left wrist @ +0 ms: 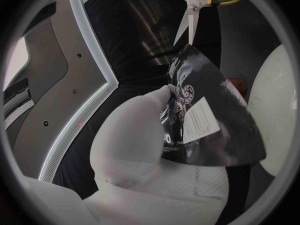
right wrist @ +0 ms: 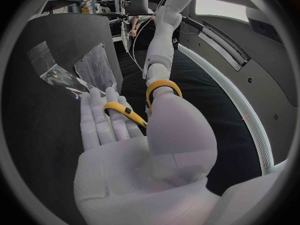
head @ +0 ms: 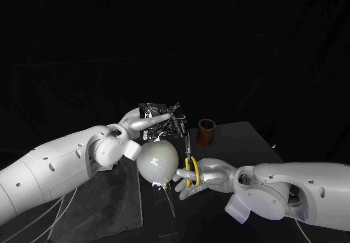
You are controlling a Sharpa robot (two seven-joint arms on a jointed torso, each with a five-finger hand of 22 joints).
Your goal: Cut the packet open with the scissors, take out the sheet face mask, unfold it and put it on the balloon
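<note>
**Packet meets blades:** The robot's left hand point(head: 140, 121) holds a glossy black foil packet point(head: 159, 108) up above the black table point(head: 244, 144). Thumb and fingers are pinched across the packet's middle, so its upper edge and lower corner stand clear of them.

In the left wrist view the packet point(left wrist: 215, 127), which carries a white printed label, lies against the inside of the fingers point(left wrist: 134, 130). Its pointed corner juts well beyond them toward the scissors point(left wrist: 186, 27).

The right hand point(head: 213, 174), lower and nearer the robot, grips a pair of yellow-handled steel scissors point(head: 191, 168) with the blades pointing up at the packet. In the right wrist view the thumb of that hand point(right wrist: 140, 145) passes through 1 of the 2 yellow loops point(right wrist: 161, 86), and the other loop lies across the fingers.

The blades stand open in a V. One tip sits just at the packet's corner, and whether steel touches foil cannot be told.

A pale cream balloon point(head: 157, 159) stands between the 2 hands, just below the left hand and just beside the right hand's fingertips. It also shows beside the packet in the left wrist view point(left wrist: 275, 100).

A brown cylindrical cup point(head: 206, 131) stands on the table behind the scissors. A grey cloth point(head: 109, 202) lies on the table under the left arm.
</note>
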